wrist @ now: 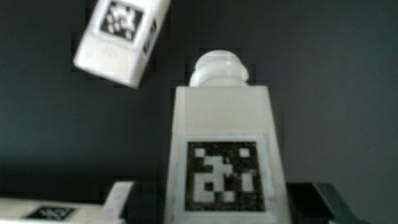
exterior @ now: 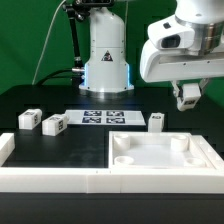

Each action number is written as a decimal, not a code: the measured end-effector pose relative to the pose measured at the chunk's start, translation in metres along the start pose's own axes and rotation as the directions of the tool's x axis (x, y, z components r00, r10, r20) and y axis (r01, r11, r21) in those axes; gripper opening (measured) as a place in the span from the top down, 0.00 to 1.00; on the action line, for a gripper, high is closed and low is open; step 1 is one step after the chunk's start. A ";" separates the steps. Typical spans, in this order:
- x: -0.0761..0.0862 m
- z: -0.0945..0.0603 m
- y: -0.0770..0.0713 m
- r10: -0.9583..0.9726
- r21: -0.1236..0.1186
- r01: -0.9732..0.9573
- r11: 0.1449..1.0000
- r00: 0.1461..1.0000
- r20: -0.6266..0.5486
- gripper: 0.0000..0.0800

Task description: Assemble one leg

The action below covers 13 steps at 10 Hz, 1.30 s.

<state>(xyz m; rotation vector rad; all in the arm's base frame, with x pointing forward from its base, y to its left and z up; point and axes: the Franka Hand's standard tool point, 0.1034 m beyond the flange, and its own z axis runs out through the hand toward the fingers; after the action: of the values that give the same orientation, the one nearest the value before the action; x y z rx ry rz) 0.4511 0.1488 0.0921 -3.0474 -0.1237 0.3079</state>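
Plainly gripping the leg (wrist: 222, 140) in the gripper (exterior: 188, 101), with both fingers closed against its sides. Holding it clear of the black table (exterior: 40, 105), off at the exterior view's right, above and just behind the far right corner of the square panel (exterior: 160, 160). With long axis well off vertical, crosswise to the fingers. Pointing its rounded peg (wrist: 217, 66) toward the top of the wrist camera's view. Turning its black-and-white tag (wrist: 224, 172) to face that camera, on the end opposite the peg. Seen in the exterior view only as a pale block between the dark fingers, directly under the white wrist housing. Showing another leg (wrist: 121, 38) in the wrist view, beyond the held one, tilted, apart from it, tag uppermost. Showing three more on the table in the exterior view. Nearest loose leg (exterior: 156, 121) just behind the panel's far edge, lower than the held leg and toward the exterior view's left of it, not touching. Far-left leg (exterior: 28, 120) and neighbour leg (exterior: 53, 124) side by side, well apart from the gripper, beyond the marker board (exterior: 105, 117) toward the exterior view's left. Low white wall (exterior: 50, 178) along the near edge, beside the panel.
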 end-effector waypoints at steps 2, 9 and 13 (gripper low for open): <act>0.015 -0.001 0.005 -0.021 0.006 0.022 1.000 0.983 -0.181 0.64; 0.041 -0.019 0.017 -0.053 -0.002 0.064 0.998 0.813 -0.580 0.64; 0.086 -0.030 0.046 -0.193 -0.110 0.159 0.981 0.775 -0.601 0.64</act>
<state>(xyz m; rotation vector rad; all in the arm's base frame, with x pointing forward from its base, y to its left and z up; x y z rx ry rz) 0.5446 0.1085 0.1006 -2.9719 -0.3726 -0.7076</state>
